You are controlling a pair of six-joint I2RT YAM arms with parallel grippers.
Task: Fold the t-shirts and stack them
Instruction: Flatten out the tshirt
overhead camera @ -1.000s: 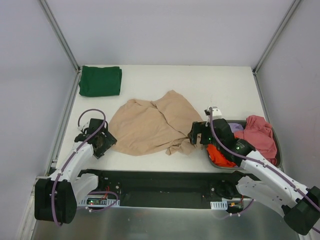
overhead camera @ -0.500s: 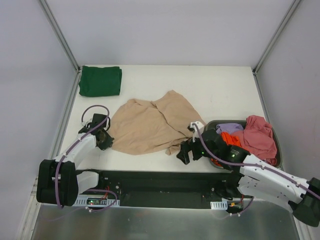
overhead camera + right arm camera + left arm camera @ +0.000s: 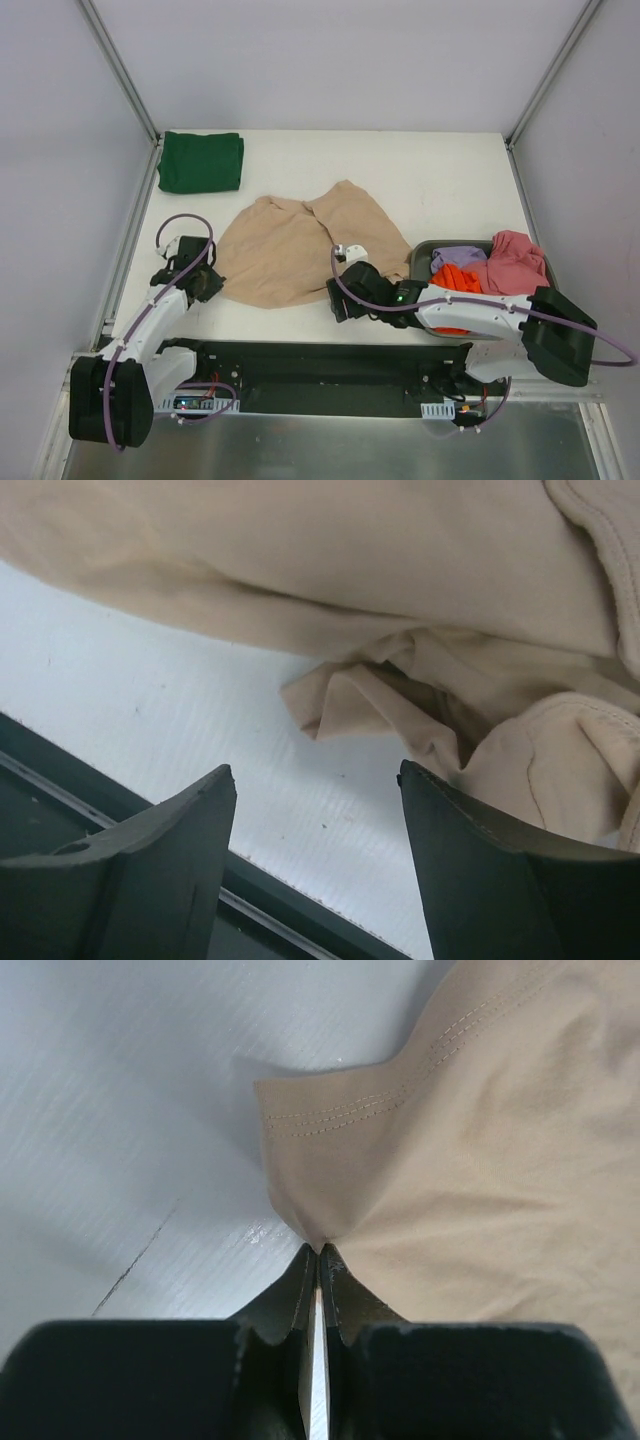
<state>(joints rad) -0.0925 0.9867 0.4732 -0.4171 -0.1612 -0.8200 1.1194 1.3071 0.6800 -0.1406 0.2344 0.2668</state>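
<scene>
Currently: left gripper (image 3: pixel 318 1252) clenched on hem corner of beige t-shirt (image 3: pixel 480 1140); cloth pinched at fingertips, rest spreading ahead and to its right over white table (image 3: pixel 120 1080). Right gripper (image 3: pixel 315 780) released, jaws wide apart, low over table; shirt's crumpled near edge just ahead of it. Folded dark green t-shirt (image 3: pixel 201 161) far ahead of left gripper, at table's far corner. Pink t-shirt (image 3: pixel 515 262), lilac t-shirt (image 3: pixel 458 257) and orange-red t-shirt (image 3: pixel 455 280) heaped in grey tub (image 3: pixel 420 262), behind right gripper beside its arm.

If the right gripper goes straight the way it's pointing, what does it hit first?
Probably the bunched edge of the beige t-shirt; the right gripper, fingers open, points at it. Depth is unclear, so the table might come first.
</scene>
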